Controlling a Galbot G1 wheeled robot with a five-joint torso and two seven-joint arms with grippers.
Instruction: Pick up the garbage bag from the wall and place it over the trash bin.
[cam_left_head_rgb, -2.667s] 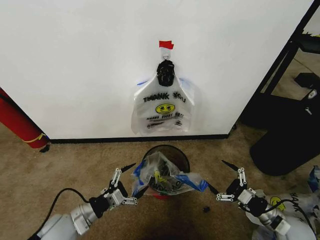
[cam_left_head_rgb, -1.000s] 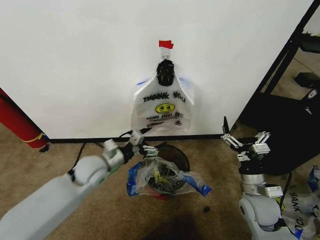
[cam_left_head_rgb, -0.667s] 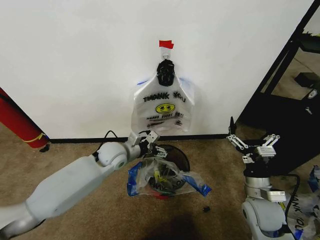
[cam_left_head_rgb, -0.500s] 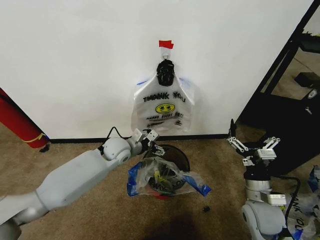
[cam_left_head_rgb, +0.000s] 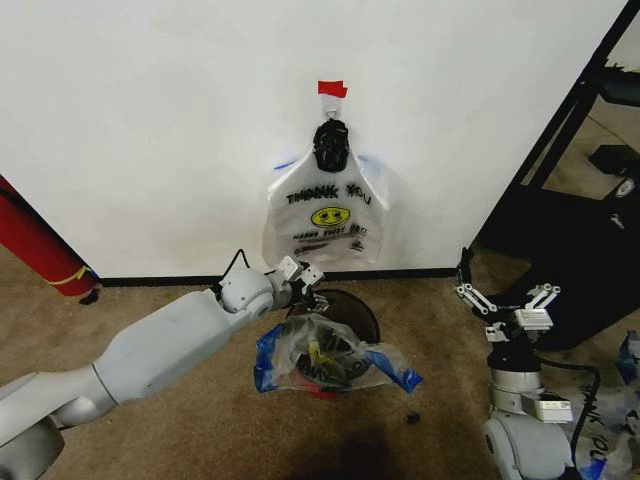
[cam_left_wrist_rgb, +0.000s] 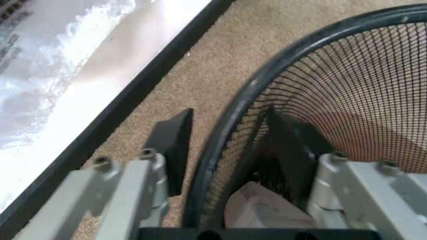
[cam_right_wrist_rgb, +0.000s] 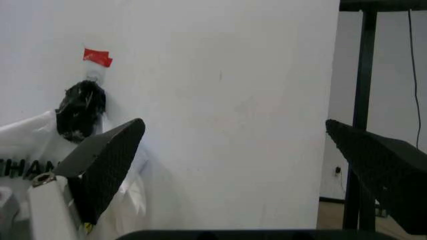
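Left wrist view: left gripper (cam_left_wrist_rgb: 223, 150), spread, straddles the trash bin (cam_left_wrist_rgb: 333, 100)'s round wire-mesh rim; right gripper (cam_left_head_rgb: 507, 296) spread.

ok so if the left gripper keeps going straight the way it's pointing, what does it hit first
Most likely the trash bin: the left gripper is open with the bin's rim running between its fingers, one finger outside the mesh wall and one inside. Pushing on should seat the rim deeper between them; beyond that, depth is hard to judge.

Garbage bag (cam_left_head_rgb: 327, 220) hung flat from black hook on white wall (cam_left_head_rgb: 150, 130), "THANK YOU" print and yellow smiley facing out. Black mesh trash bin (cam_left_head_rgb: 350, 305) stood on carpet below, near baseboard, another bag draped over its front rim.
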